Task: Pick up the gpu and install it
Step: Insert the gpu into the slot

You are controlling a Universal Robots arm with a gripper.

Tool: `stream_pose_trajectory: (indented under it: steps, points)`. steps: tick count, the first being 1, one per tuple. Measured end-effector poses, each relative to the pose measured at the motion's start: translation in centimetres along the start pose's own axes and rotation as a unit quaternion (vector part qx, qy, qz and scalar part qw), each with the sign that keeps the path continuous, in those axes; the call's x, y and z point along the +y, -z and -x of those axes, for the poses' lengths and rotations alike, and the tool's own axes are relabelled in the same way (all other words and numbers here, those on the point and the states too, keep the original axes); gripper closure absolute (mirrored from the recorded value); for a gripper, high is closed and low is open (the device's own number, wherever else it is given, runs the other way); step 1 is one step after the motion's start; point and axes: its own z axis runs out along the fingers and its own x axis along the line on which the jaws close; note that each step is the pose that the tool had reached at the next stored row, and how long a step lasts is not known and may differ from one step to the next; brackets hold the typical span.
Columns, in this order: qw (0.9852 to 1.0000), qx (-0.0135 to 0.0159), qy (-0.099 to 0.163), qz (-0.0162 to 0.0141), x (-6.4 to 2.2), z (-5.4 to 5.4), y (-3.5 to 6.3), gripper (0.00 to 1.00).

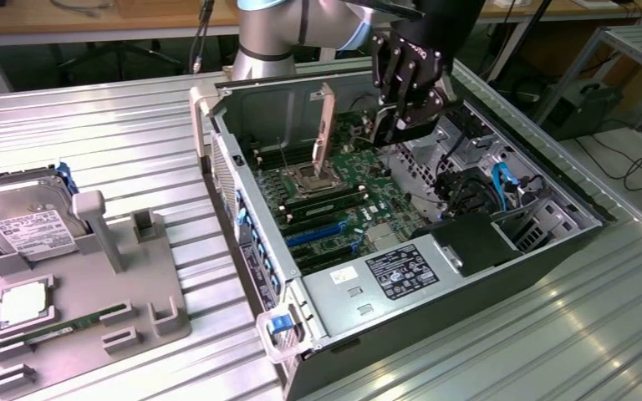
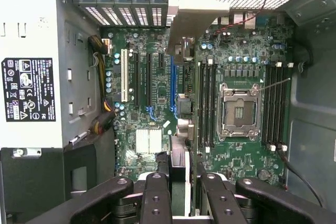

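Note:
The gpu [image 2: 180,161] is clamped edge-on between my gripper [image 2: 178,184] fingers, so my gripper is shut on it. It runs away from the fingers toward the case's slotted rear wall and ends in its silver end bracket [image 2: 191,19]. In the exterior view my gripper [image 1: 401,125] hangs inside the open computer case, above the motherboard [image 1: 383,196]. The gpu's bracket [image 1: 323,125] stands upright to the exterior view's left of the gripper. The card hovers over the board, roughly along the blue expansion slot [image 2: 171,85]. Its fan is hidden.
The power supply [image 1: 410,271] with a black label fills the case's near end. The CPU socket [image 2: 239,111] sits between memory slots, with cables and a drive cage [image 1: 488,188] nearby. A grey holder [image 1: 87,292] outside the case carries a hard drive [image 1: 26,221] and a memory stick [image 1: 59,327].

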Motion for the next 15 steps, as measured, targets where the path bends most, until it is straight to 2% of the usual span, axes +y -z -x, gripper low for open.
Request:
stream_pose_trajectory:
  steps: [4, 15]
  points:
    - [1.0, -0.0002, 0.001, -0.0022, 0.14, -0.18, -0.3, 0.73]
    - [1.0, -0.0001, 0.002, -0.0037, 0.38, -0.5, -1.0, 0.73]
